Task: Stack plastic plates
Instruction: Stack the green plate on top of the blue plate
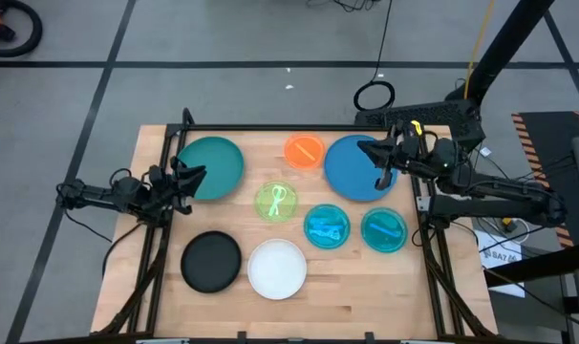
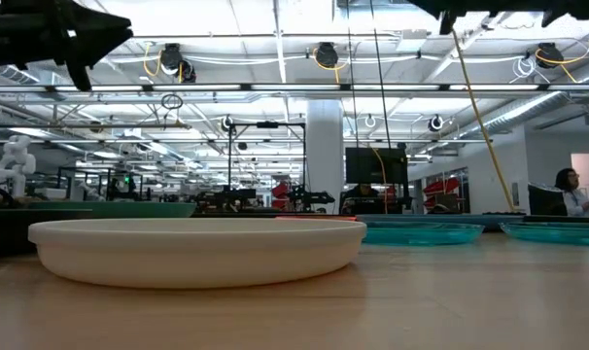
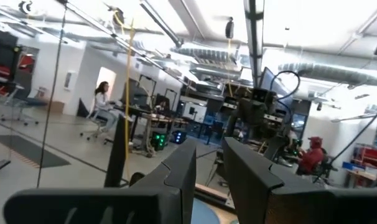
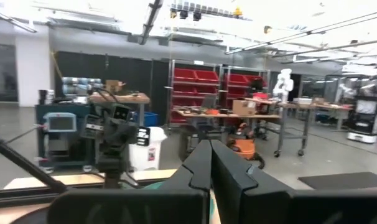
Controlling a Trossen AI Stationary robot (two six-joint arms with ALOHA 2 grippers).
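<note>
Nearest lie the round black plastic plate (image 1: 211, 261) and white one (image 1: 277, 268), then two cyan (image 1: 327, 227), lime (image 1: 276, 203), orange (image 1: 304, 151), blue (image 1: 357, 168) and teal (image 1: 213, 168); left gripper (image 1: 196, 178) hovers fingers slightly parted, right gripper (image 1: 370, 153) fingers pressed together.

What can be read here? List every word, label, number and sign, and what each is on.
Nothing reads clearly in any view.
White label right of the table: dark characters, too small to read.
Sticker on the white bin in the room: blurred, unreadable.
</note>
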